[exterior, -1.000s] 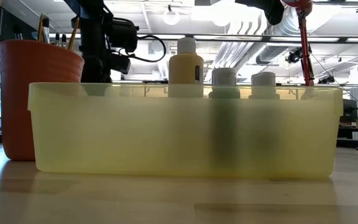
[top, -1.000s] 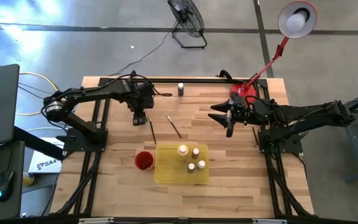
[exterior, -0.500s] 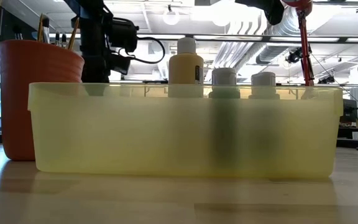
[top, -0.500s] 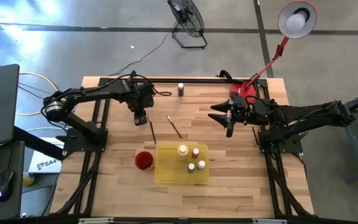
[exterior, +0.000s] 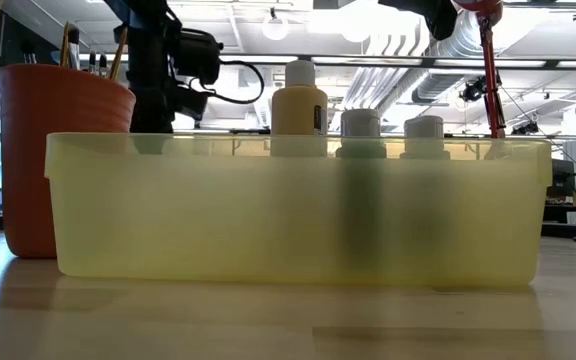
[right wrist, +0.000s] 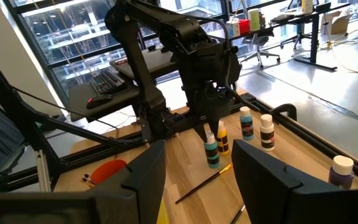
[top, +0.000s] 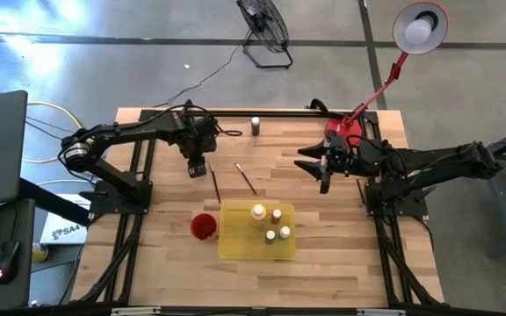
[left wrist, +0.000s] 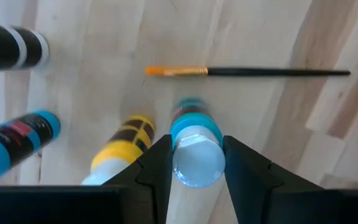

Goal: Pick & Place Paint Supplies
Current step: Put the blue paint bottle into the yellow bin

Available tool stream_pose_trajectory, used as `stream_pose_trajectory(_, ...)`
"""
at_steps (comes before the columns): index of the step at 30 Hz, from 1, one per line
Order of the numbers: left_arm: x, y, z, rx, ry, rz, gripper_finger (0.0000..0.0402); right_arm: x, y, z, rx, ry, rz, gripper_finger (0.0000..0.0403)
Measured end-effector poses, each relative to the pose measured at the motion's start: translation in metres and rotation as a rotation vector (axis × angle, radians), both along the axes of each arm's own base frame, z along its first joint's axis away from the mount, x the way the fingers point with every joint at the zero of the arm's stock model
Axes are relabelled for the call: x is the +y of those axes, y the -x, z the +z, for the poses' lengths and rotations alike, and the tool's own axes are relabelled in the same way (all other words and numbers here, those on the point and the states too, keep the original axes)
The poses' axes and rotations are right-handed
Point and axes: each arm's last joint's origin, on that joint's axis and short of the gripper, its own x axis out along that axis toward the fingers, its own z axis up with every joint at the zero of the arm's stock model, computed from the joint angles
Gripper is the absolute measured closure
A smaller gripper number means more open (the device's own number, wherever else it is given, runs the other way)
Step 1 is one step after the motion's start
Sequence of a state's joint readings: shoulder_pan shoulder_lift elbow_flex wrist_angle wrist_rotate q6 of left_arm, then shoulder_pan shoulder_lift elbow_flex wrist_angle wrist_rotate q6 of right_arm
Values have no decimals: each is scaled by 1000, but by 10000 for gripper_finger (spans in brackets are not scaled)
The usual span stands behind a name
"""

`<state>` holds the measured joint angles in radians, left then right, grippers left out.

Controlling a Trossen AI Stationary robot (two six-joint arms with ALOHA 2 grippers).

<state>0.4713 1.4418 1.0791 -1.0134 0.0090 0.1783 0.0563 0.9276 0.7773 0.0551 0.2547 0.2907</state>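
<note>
Bottle (left wrist: pixel 196 149) sits between left fingers (left wrist: pixel 156 167), seemingly touching both.

A grey concrete floor (top: pixel 130 61) surrounded the wooden table (top: pixel 358 237), with a black floor fan (top: pixel 264 26) and a red desk lamp (top: pixel 420 26) nearby. Beyond, tall windows (right wrist: pixel 73 37), office chairs (right wrist: pixel 263 46) and ceiling lights (exterior: pixel 275 28) were visible.

Both arms are matte black, built of slim tubes joined by chunky rounded joints; the left arm (top: pixel 134 132) has a silvery ring at its base joint and a black cable looping off the wrist; the right arm (top: pixel 429 161) is all dark; each gripper ends in two flat, angular black fingers (left wrist: pixel 157 171).
</note>
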Motion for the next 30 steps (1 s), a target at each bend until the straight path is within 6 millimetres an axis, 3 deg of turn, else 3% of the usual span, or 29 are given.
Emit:
stream_pose_trajectory(7,3,-5,25,-38,-20,1,284,1,0,0,0,-2,27,229)
stream_pose_trajectory(17,3,-16,104,-218,-102,27,284,1,0,-1,15,5,28,229)
stream_pose_trajectory(23,-26,-23,144,-289,-190,-27,285,0,5,-2,43,6,27,229)
stream_pose_trajectory(30,-70,-34,156,-366,-134,-44,285,0,16,7,0,43,23,229)
